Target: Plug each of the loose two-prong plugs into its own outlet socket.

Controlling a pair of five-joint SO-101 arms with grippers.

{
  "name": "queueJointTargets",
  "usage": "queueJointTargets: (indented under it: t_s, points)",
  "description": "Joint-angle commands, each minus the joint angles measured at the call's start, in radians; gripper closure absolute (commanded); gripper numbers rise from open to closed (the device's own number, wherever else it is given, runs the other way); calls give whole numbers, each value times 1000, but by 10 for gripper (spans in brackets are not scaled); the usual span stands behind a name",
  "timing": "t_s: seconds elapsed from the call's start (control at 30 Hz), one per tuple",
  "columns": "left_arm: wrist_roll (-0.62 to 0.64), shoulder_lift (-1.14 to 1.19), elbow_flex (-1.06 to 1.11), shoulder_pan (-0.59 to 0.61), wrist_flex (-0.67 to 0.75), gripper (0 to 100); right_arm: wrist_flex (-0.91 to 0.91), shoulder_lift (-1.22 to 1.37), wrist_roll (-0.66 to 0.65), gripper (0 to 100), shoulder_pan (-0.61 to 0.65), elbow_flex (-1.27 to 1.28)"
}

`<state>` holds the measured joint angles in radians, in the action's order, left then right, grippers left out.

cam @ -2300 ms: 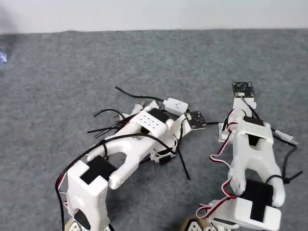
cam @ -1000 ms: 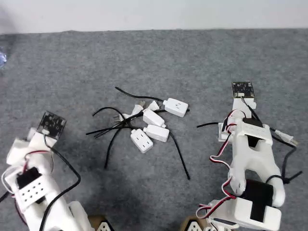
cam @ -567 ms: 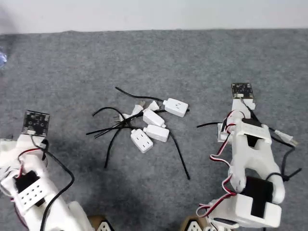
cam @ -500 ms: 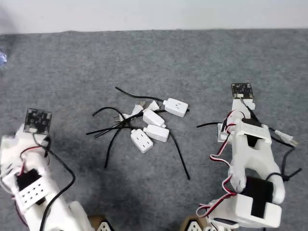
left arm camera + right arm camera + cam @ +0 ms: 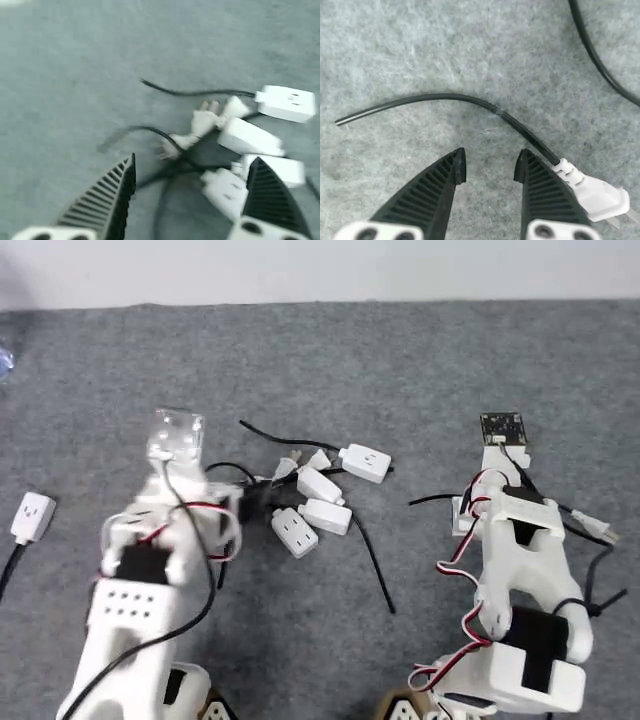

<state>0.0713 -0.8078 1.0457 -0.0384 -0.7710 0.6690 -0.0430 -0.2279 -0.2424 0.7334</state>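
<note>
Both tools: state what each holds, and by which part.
Nothing is held: the left tool is open over the heap of white plastic plugs and sockets, the right tool open beside a white two-prong plug.

A grey felt-covered table (image 5: 420, 370) carries a tangle of white sockets, plugs and black cords (image 5: 322, 486) near its middle. One socket (image 5: 32, 517) lies well apart at the left edge. One plug (image 5: 597, 196) on a black cord lies apart from the tangle.

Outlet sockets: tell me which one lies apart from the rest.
The white socket at the high view's left edge; the other sockets cluster among tangled black cords mid-table.
</note>
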Motion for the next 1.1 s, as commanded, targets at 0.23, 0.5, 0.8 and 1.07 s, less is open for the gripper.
queueJointTargets:
  t_s: [0.23, 0.5, 0.8, 1.07]
  points:
    - [402, 658, -357, -103, -9, 673, -21, -2, 2, 826, 1, -12]
    - [480, 890, -484, -206, -29, 673, -39, -1, 0, 826, 1, -12]
    - [471, 888, -519, -195, -180, 673, -41, -1, 0, 826, 1, -12]
    - [351, 902, -544, -209, -316, 673, -41, -1, 0, 826, 1, -12]
